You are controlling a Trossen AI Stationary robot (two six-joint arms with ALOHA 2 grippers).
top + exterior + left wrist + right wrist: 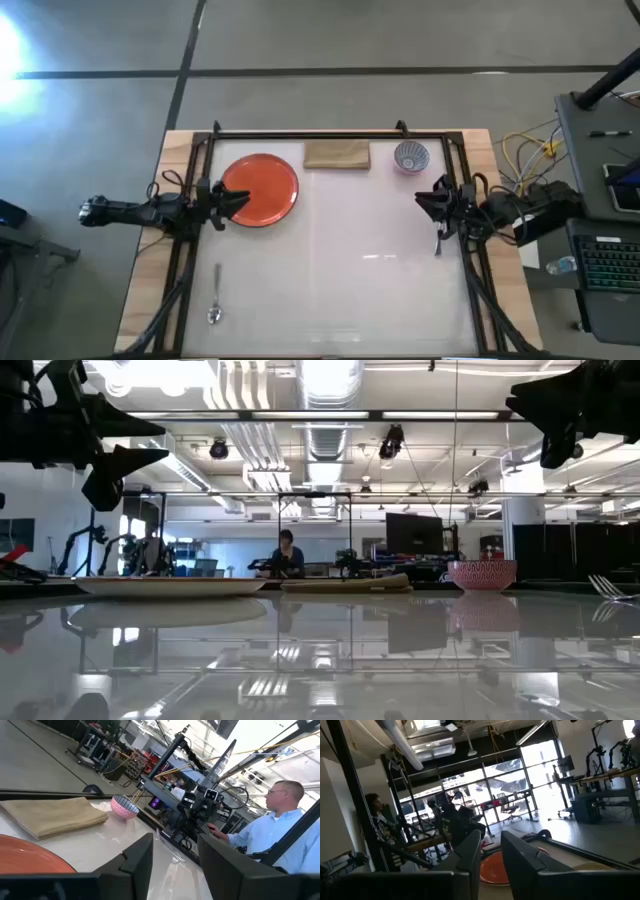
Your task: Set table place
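Right now the left gripper (pixel 243 200) is hovering at the table's (pixel 380 300) left edge, its tips just over the near rim of the orange plate (pixel 262 188), and the left wrist view is showing its fingers (pixel 140 857) parted with nothing between them. The right gripper (pixel 420 198) is waiting at the right edge, its fingers (pixel 470 852) also spread and holding nothing, with a fork (pixel 437 243) lying just beside it. The plate is sitting toward the far left corner, a folded tan napkin (pixel 337 154) is lying along the far edge, a small patterned bowl (pixel 411 156) is standing near the far right corner, and a spoon (pixel 216 293) is resting toward the near left corner. The plate is looking stiff, smooth and probably breakable, so I would be pinching it at the raised rim. The napkin is seeming soft and likely to sag, so gripping a folded edge is appearing safest. The thin cutlery is lying flat on a glossy surface, so it is probably slipping easily unless taken mid-handle. A person in a light shirt (pixel 280 827) is sitting beyond the table
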